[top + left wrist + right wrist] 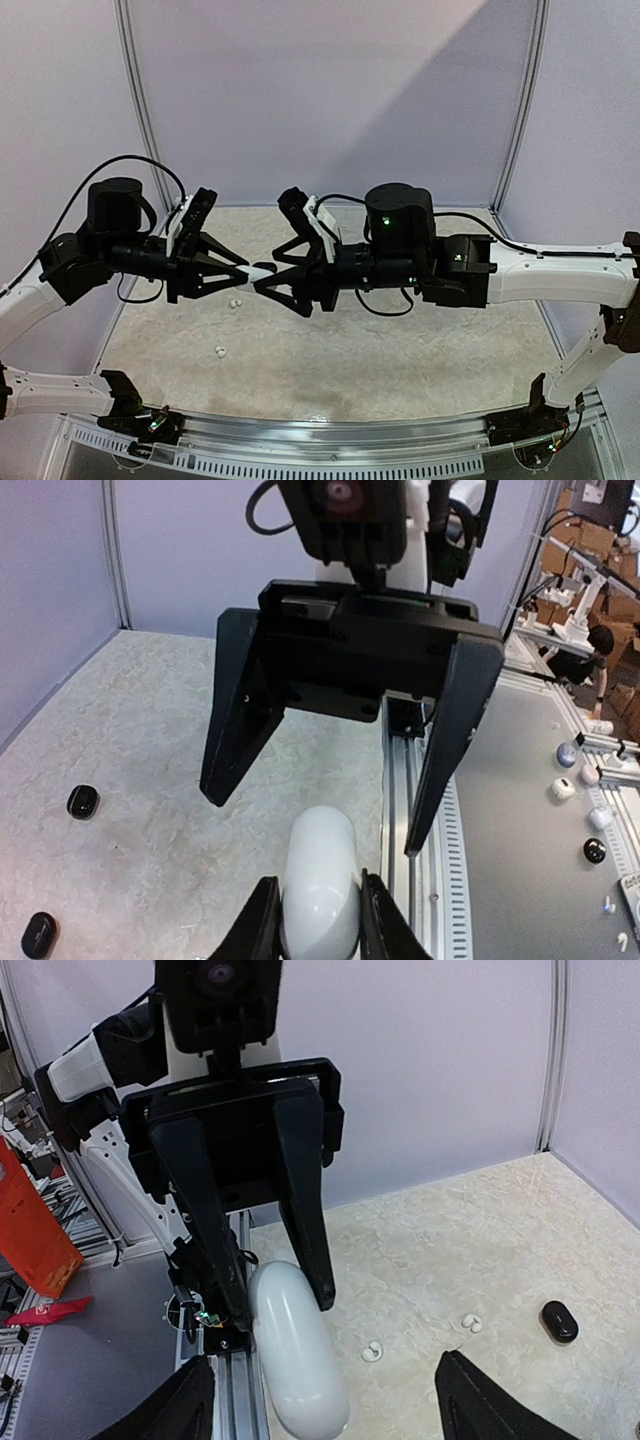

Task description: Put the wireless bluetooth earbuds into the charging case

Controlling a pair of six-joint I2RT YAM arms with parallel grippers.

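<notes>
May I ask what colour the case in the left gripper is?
The case is white; left wrist view.

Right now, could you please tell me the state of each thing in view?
charging case: lid looks shut, held in the air.
left gripper: shut on the charging case.
right gripper: open, fingers either side of the charging case, not touching.
white earbuds: two, loose on the table, outside the case.
black pieces: two, loose on the table.
</notes>
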